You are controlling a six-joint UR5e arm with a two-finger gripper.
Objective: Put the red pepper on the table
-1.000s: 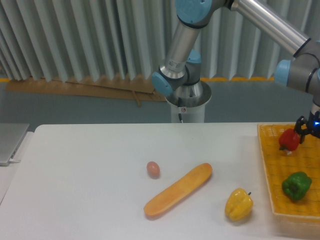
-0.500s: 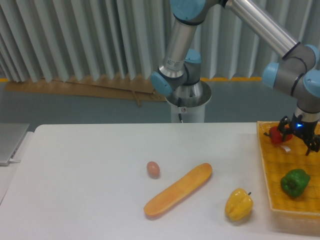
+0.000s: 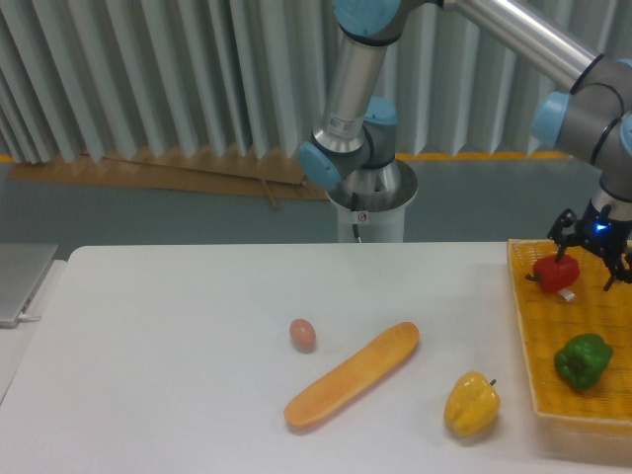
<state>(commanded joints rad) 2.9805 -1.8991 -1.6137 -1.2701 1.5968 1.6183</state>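
Small glossy red bell pepper [image 3: 555, 272] sits over the back left part of the yellow woven basket [image 3: 538, 365] at the right edge of the table, just under the black two-finger gripper [image 3: 591, 259]. Can't tell if it's resting on the basket floor or hanging just off it. Dark fingers [image 3: 563, 227] splay out on either side above the pepper; from this angle I can't tell whether the claw is pinching it or standing wide around it.

Green bell pepper [image 3: 582, 359] lies in the same basket, nearer the front, apart from the red one.

On the large flat white tabletop [image 3: 158, 375]: yellow bell pepper [image 3: 471, 404] just left of the basket, long orange baguette-shaped loaf [image 3: 352, 375] lying diagonally near the middle, small brown egg [image 3: 302, 335] just left of the loaf's upper end, not touching it.
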